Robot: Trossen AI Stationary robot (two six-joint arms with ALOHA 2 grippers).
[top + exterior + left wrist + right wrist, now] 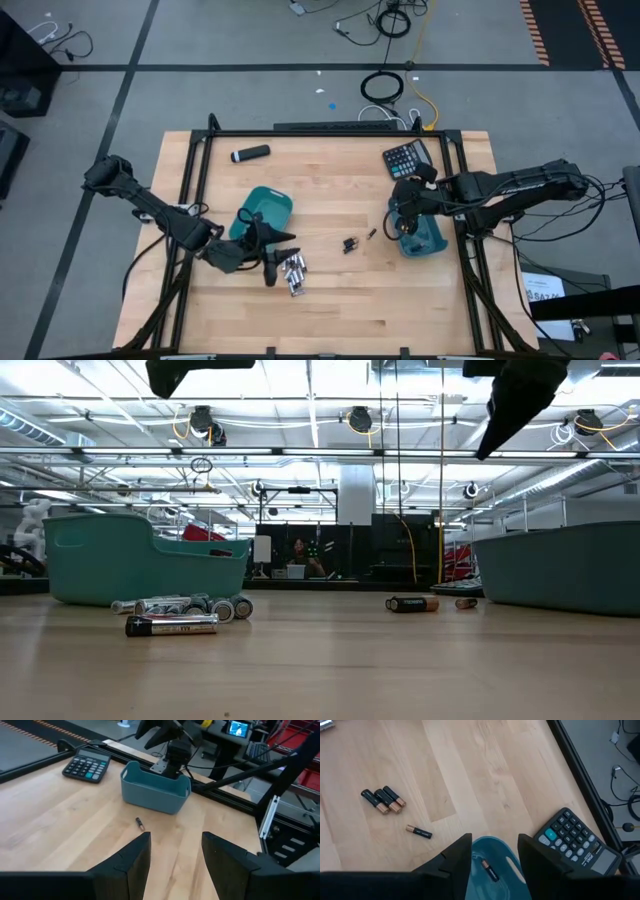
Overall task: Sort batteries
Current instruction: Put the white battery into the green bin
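The high view looks straight down on the whole surface [330, 310]. The low view sits level at its edge. The right wrist view looks closely downward and the left looks across the table, sharing the calculator [87, 764] at two o'clock.

We are looking down on a wooden tabletop [330, 310] that is carrying two teal bins [268, 208] [420, 240], silvery batteries [293, 272] at six o'clock, dark batteries [350, 244] mid-table, a calculator [407, 157] at one o'clock, and a black cylinder [250, 153] at eleven.

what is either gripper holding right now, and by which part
Nothing. The left gripper is open and empty over the wooden table. The right gripper is open above the right teal plastic bin, where one small dark battery lies.
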